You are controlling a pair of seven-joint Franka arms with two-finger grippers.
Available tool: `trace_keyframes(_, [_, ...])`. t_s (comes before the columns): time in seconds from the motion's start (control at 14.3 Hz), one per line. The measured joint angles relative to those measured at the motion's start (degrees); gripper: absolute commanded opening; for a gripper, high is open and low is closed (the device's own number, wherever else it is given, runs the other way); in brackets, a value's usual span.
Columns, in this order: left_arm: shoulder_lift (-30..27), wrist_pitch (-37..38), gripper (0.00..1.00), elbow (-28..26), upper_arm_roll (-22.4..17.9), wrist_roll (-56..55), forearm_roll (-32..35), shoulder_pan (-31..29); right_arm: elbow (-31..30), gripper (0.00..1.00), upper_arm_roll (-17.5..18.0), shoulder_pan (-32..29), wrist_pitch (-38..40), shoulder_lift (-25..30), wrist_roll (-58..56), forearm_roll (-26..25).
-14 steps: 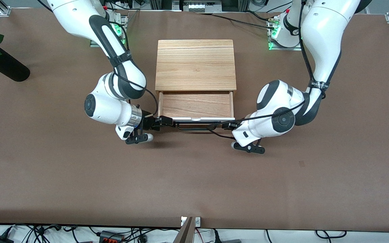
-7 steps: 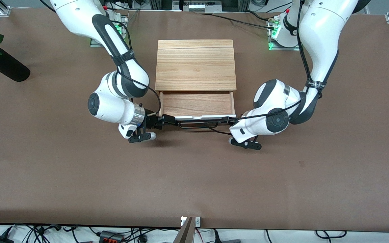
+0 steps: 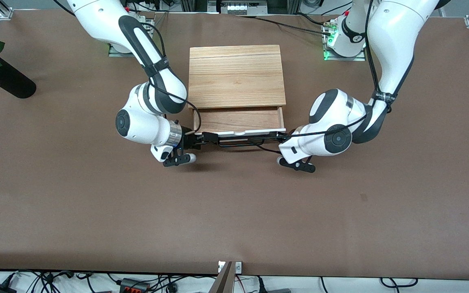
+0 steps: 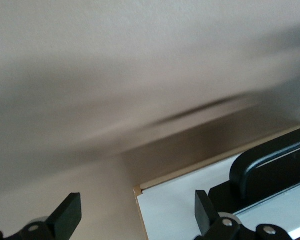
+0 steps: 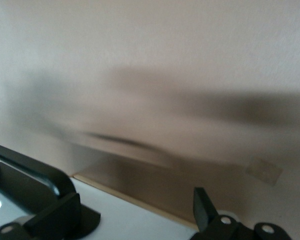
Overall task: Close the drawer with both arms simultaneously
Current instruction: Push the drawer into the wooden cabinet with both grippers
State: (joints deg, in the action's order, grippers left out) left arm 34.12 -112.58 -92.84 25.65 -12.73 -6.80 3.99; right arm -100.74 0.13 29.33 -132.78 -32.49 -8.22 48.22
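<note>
The light-wood cabinet (image 3: 236, 77) stands mid-table between the arm bases. Its drawer (image 3: 238, 120) is partly open, with the white front panel (image 3: 242, 132) and black bar handle (image 3: 238, 141) facing the front camera. My right gripper (image 3: 202, 139) is open at the panel's end toward the right arm. In the right wrist view it (image 5: 132, 217) straddles the panel (image 5: 130, 215) beside the handle (image 5: 30, 167). My left gripper (image 3: 277, 140) is open at the panel's end toward the left arm. In the left wrist view it (image 4: 137, 220) straddles the panel's corner (image 4: 190, 200) beside the handle (image 4: 270, 165).
A black vase with a red rose (image 3: 4, 79) lies at the right arm's end of the brown table (image 3: 234, 211). The arm bases (image 3: 342, 44) stand along the table edge farthest from the front camera.
The drawer has slid into the cabinet, showing less of its tray. Both grippers moved with the front panel toward the cabinet. The cabinet shifted slightly toward the arm bases.
</note>
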Motion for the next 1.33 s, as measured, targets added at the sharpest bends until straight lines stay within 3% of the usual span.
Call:
trace_keyframes(0.42, [-4.7,0.5,1.00,-6.2,2.5,0.1,0.0,-0.3,-2.2,1.00,-0.2,0.1,6.0,0.0,-0.1,0.0])
trace_keyframes(1.33, [-5.3,-2.5,1.00,-10.9,3.7,0.1,0.0,-0.4,-4.6,1.00,-1.3,0.5,14.2,2.0,-0.1,-0.1])
